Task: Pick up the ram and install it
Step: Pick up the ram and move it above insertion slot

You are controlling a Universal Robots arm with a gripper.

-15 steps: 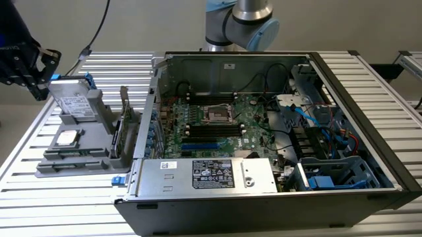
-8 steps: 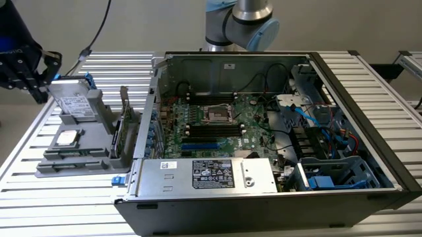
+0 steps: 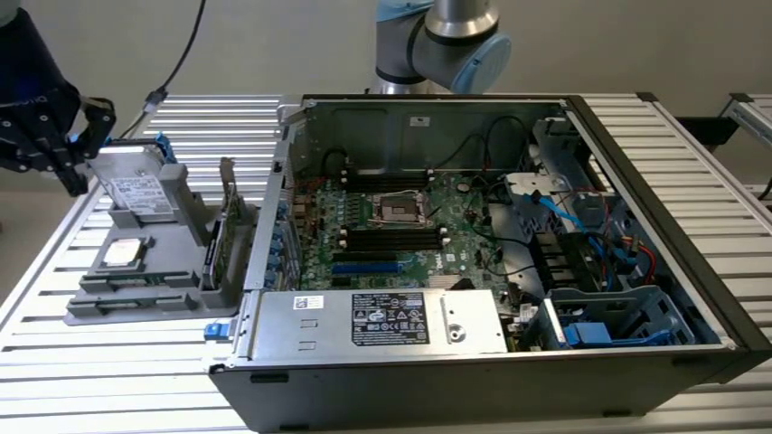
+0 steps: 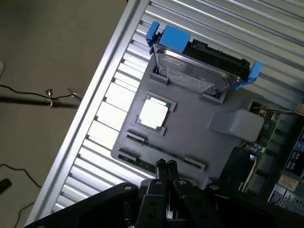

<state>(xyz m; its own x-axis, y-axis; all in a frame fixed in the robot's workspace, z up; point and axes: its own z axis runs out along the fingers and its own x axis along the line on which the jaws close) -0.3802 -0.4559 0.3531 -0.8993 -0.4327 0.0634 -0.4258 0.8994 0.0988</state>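
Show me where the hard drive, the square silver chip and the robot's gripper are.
hard drive (image 4: 190, 76): wrist view, on its silver labelled face.
square silver chip (image 4: 153, 113): wrist view, on the middle of its shiny lid.
gripper (image 4: 165, 165): wrist view, between its two shut fingertips.

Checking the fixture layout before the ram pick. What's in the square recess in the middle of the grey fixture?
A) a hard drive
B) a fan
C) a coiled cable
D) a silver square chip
D: a silver square chip lies flat in the recess of the grey fixture, while the hard drive sits apart from it in its own slot with blue end pieces.
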